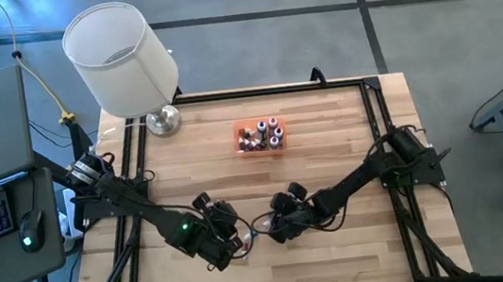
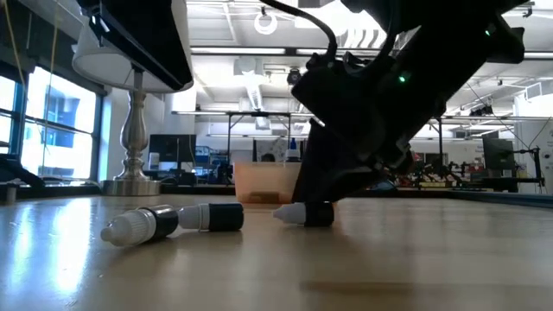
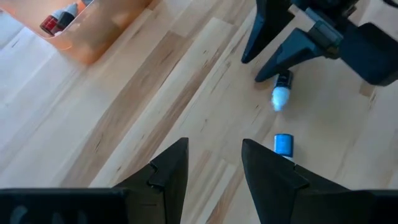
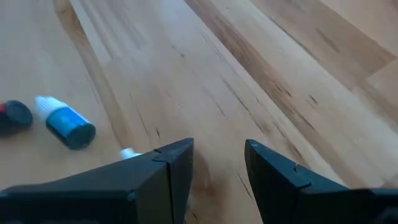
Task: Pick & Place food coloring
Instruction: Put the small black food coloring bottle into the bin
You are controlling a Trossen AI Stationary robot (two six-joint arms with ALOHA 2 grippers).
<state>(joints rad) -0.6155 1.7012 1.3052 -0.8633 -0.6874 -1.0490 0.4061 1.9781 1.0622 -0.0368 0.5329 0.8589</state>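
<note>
Most bottles [image 1: 260, 136] are sitting in the orange tray [image 1: 261, 149]; three loose ones [image 2: 173, 221] are lying on the table [image 1: 340, 254]. Left gripper [image 3: 214, 165] is hovering higher and right gripper [image 4: 219, 163] low, both parted, empty.

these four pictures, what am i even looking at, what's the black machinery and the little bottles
It is a robot with two dark arms at a wooden table, shown from four cameras at one moment. One camera looks straight down, one sits at table-top height, and one rides on each arm's wrist.

From above, the left gripper is higher and the right gripper low over the near middle of the table. Each wrist view shows its own two dark fingers apart, with bare wood between them, so neither holds anything.

The little things are food coloring bottles. A few lie on their sides near the grippers, such as a blue one. More stand in an orange tray farther back. A lamp stands at the far left corner.
</note>
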